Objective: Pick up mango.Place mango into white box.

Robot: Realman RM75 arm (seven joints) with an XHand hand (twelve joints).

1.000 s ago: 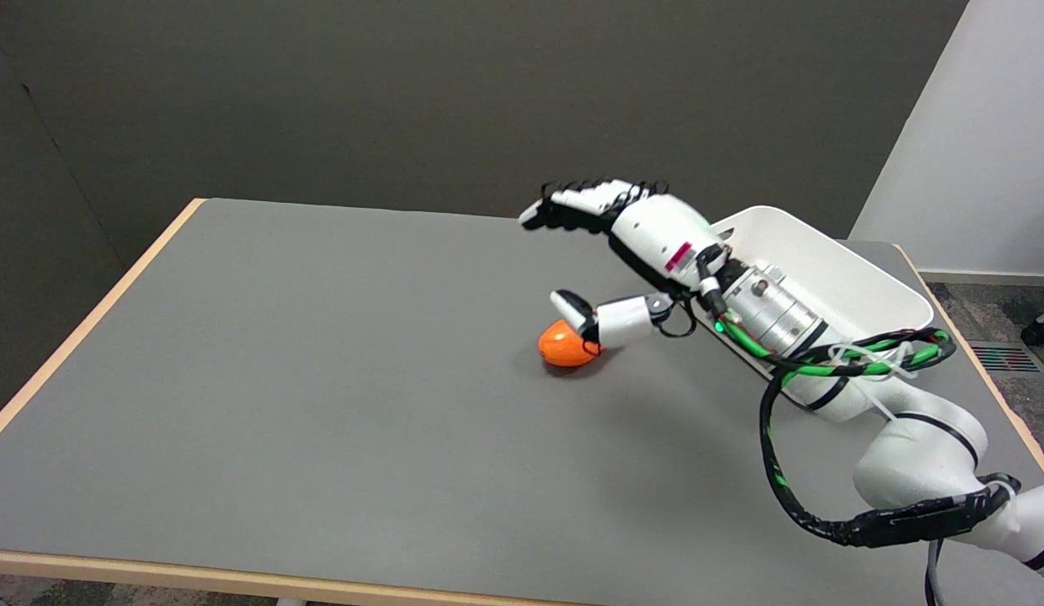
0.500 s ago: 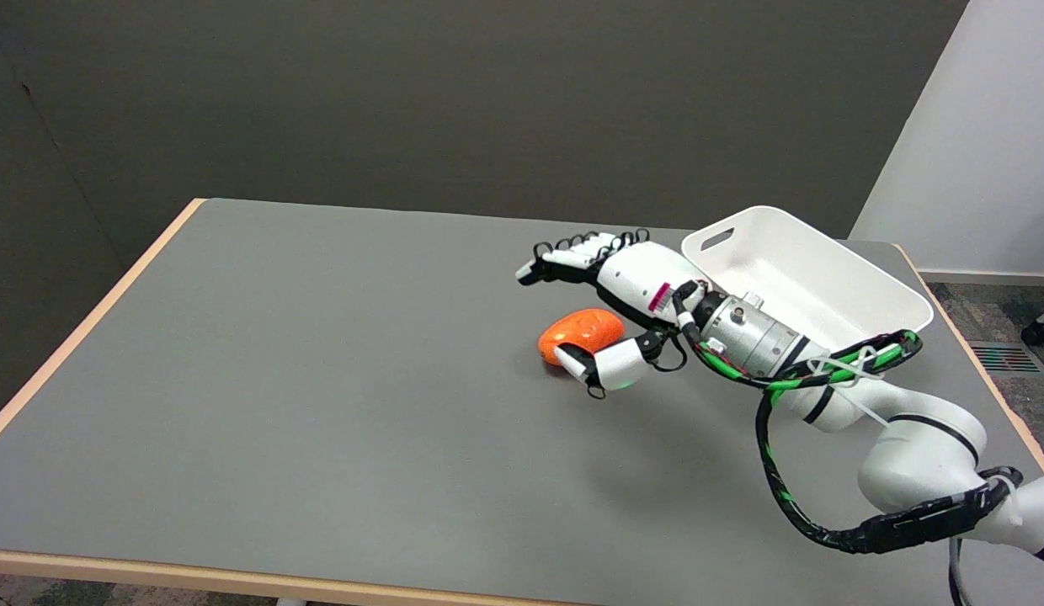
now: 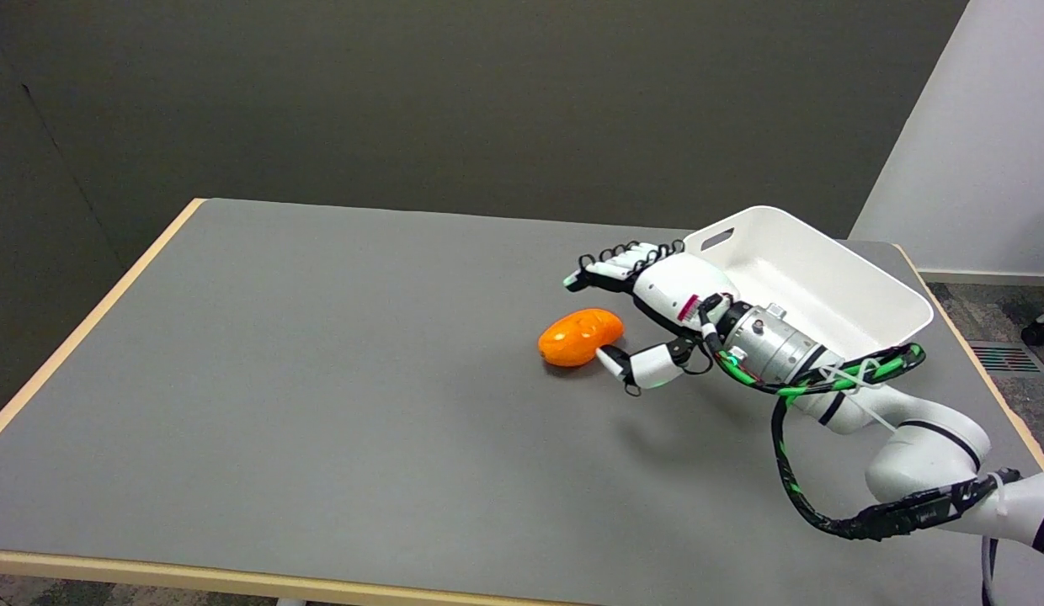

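Mango lies ungrasped on the grey table just right of frame centre, the right hand spread beside it holding nothing, so both pick-up and placing into the white box at right remain.

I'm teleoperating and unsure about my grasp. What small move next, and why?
Probably ease the right hand a little left over the mango, then close. The mango lies on the table, fingers spread behind it, thumb at its near right side, nothing gripped.
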